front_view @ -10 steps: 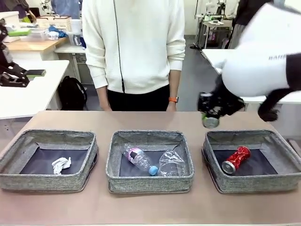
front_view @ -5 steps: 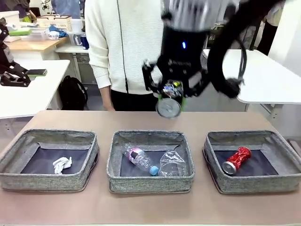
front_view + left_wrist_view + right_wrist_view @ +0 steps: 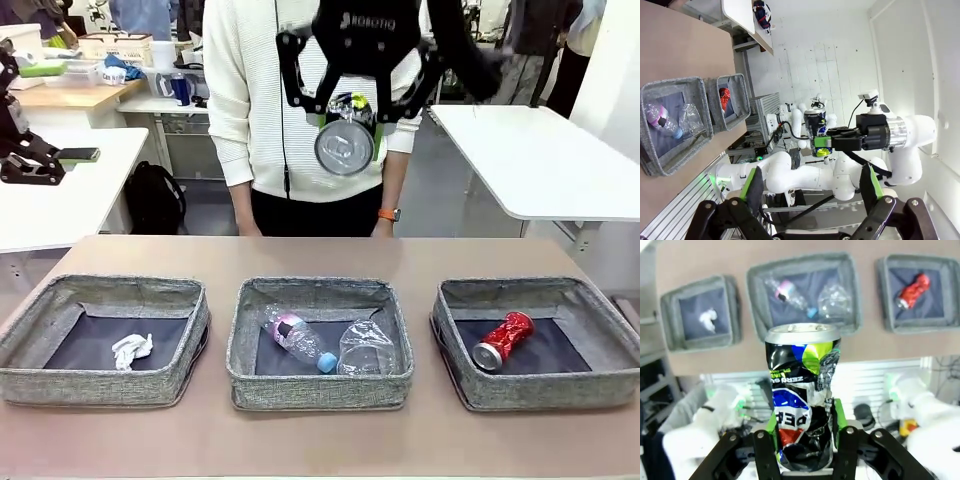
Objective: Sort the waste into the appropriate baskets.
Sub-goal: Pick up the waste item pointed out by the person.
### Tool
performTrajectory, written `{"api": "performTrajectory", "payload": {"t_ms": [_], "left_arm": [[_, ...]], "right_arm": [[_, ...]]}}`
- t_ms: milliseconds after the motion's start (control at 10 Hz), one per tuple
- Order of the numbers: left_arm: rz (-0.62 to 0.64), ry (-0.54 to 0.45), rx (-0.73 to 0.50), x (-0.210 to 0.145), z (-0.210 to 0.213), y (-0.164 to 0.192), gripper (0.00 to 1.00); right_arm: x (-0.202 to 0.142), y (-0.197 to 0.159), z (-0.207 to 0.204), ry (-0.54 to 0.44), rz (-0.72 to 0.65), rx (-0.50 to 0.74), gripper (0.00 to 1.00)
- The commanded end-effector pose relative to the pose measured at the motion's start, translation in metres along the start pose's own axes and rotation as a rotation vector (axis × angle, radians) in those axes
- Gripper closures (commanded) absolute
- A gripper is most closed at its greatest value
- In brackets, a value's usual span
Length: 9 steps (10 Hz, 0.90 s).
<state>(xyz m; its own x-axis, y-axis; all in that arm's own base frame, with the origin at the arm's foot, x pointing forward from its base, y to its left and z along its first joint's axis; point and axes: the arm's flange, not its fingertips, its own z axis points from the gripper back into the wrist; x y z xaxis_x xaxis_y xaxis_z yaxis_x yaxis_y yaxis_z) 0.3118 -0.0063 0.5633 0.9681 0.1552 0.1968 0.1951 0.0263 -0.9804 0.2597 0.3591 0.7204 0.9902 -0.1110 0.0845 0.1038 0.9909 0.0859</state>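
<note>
The right claw [image 3: 346, 135] pinches a dark can [image 3: 345, 146] high above the middle of the worktop [image 3: 420, 255], its round end turned toward the near edge, in front of the person at the far side. In the right wrist view the can [image 3: 802, 400] stands between the green pads [image 3: 837, 416], held across its lower body, its wall already crumpled and creased. It looks empty and light, thin metal that gives under pressure, so a hard squeeze would dent it further while its glossy skin could slip in a loose one; gripping across the body low down, as here, seems sound.

The left claw [image 3: 811, 195] is spread wide with nothing between its fingers.

Along the near edge sit three baskets: the left one [image 3: 103, 290] holds a paper wad [image 3: 130, 350], the middle one [image 3: 318, 290] a bottle [image 3: 297, 338] and a plastic cup [image 3: 365, 348], and the right one [image 3: 540, 290] a red can [image 3: 502, 338]. That right basket is likely where the dark can belongs.
</note>
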Motion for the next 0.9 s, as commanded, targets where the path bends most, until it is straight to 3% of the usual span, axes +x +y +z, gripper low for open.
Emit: {"api": "performTrajectory", "payload": {"t_ms": [0,800], "left_arm": [[-0.013,0.002,-0.022,0.0,0.001,-0.003,0.0],[-0.013,0.002,-0.022,0.0,0.001,-0.003,0.0]], "right_arm": [[0.009,0.004,0.015,0.029,0.024,-0.013,0.56],[0.016,0.001,0.017,0.047,0.008,0.005,0.56]]}}
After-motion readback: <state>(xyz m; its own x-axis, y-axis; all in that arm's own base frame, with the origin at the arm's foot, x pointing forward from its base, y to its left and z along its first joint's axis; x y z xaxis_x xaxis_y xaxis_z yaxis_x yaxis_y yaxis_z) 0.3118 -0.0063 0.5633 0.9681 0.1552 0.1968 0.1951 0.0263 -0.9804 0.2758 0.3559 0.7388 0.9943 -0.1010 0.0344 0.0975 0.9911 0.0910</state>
